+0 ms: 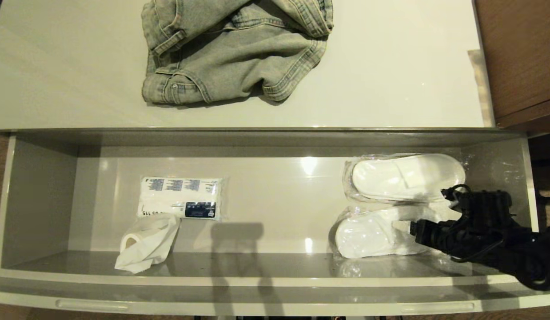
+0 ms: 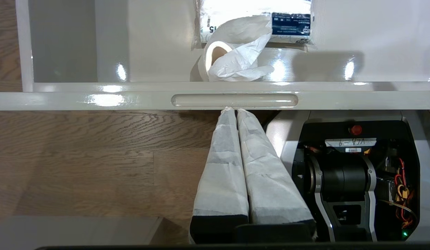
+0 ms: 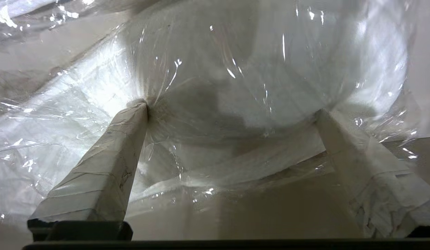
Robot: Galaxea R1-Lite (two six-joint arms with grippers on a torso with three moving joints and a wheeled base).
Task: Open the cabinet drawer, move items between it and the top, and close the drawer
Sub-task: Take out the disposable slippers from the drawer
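Crumpled denim jeans (image 1: 237,49) up top; tissue pack (image 1: 181,197) touching a loose white tissue roll (image 1: 146,242); brown wooden furniture (image 1: 519,58) alongside

— The glossy off-white cabinet top (image 1: 390,89) and the smooth, shiny drawer floor (image 1: 275,209) both mirror the lamps. And the soft things?

— Rumpled pale-blue denim garment (image 1: 235,49), coarse weave. The flat white slippers (image 1: 404,178) sit in crinkly clear plastic film. The blue-printed tissue pack (image 1: 181,198) is glossy wrap; the crumpled white tissue (image 1: 146,242) is matt paper.

— The floor?

— Grained brown wood (image 2: 97,156).
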